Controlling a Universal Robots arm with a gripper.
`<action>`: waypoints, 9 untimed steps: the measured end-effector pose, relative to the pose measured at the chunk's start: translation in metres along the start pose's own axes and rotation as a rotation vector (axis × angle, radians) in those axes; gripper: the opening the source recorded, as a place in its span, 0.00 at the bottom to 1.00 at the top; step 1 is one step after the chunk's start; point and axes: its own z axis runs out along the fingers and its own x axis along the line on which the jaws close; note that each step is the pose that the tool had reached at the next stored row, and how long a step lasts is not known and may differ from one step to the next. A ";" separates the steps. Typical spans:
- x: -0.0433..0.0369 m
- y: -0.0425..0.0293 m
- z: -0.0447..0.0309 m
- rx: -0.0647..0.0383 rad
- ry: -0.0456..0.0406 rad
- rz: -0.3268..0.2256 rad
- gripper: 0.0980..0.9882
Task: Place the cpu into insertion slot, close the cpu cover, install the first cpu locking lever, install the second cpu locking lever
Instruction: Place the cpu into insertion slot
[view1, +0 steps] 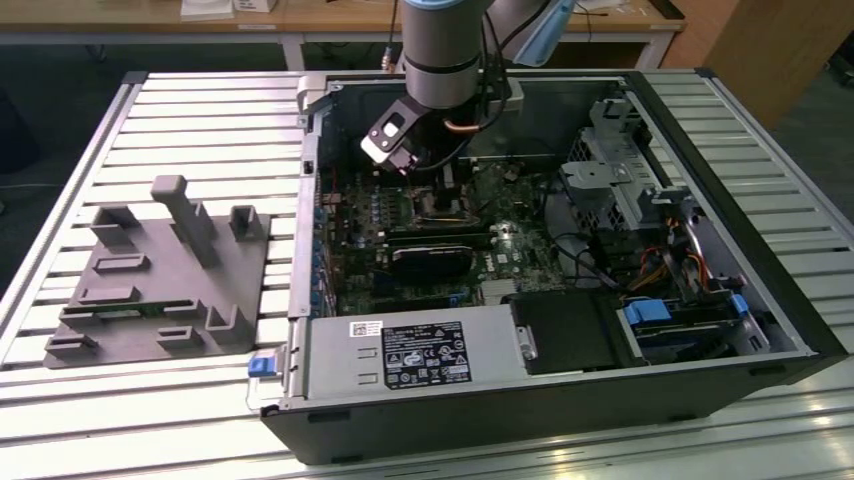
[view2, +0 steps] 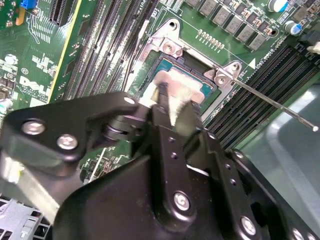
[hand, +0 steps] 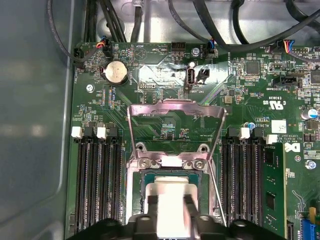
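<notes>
One claw (hand: 170, 206), black, two-fingered, just over the cpu's pale metal face, not gripping it. One cpu, item of the task, lying in the insertion slot (hand: 150, 181), at or just above its dark bed; whether it is fully seated cannot be told. One cpu cover (hand: 200, 106), silvery frame with cut-out centre, standing raised on its hinge at the far side of the slot, evidently left up to keep the opening clear for the chip. One locking lever (view2: 270, 98), thin metal rod, swung out free beside the socket, not latched, which is what lets the cover stand open. Several long black memory slots (hand: 97, 185) flank the socket on both sides of the green motherboard (hand: 165, 75). One arm (view1: 441, 50), reaching steeply down from above into the open computer case (view1: 534, 420), wrist bent over the socket so the fingers point at the board. One grey fixture block (view1: 160, 270), lying on the slatted tabletop (view1: 200, 110) to the exterior view's left, well apart from the case.
</notes>
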 end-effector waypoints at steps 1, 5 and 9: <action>0.0000 0.0000 -0.0001 0.000 -0.0001 0.000 0.22; 0.0000 0.0000 -0.0003 0.000 0.0000 0.000 0.03; 0.0000 0.0001 -0.0007 0.000 0.0000 0.000 0.01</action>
